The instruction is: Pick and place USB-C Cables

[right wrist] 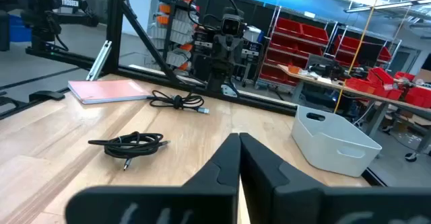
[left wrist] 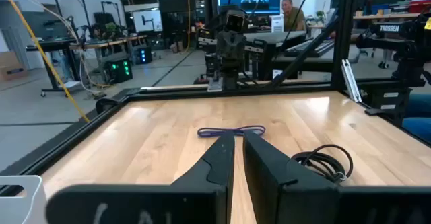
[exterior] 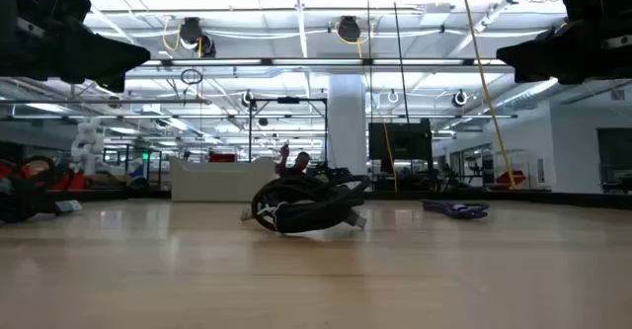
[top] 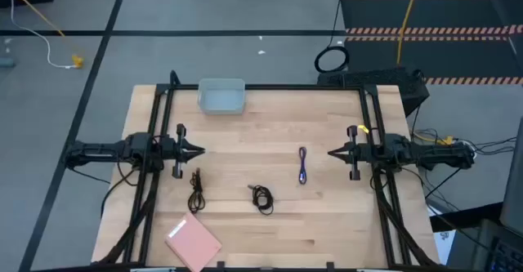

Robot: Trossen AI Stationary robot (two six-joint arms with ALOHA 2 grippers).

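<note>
Three short cables lie flat on the wooden table. One black cable [top: 195, 192] is near the left arm. A coiled black one [top: 261, 197] [exterior: 306, 208] [left wrist: 326, 162] [right wrist: 131, 143] lies in the middle. The purple-blue one [top: 302, 166] [exterior: 456, 208] [left wrist: 232, 131] sits toward the right. My left gripper [top: 198, 150] [left wrist: 238, 143] hovers above the table's left part, shut and empty. My right gripper [top: 333, 153] [right wrist: 239, 140] hovers over the right part, facing it, also shut and empty. Neither is over a cable.
A grey-white bin [top: 221, 96] [right wrist: 333, 140] stands at the far edge, left of centre. A pink rectangular pad [top: 194, 242] [right wrist: 108, 89] lies at the near edge on the left. Black frame rails [top: 155, 141] run along the table's sides. The purple-blue cable lies between the grippers.
</note>
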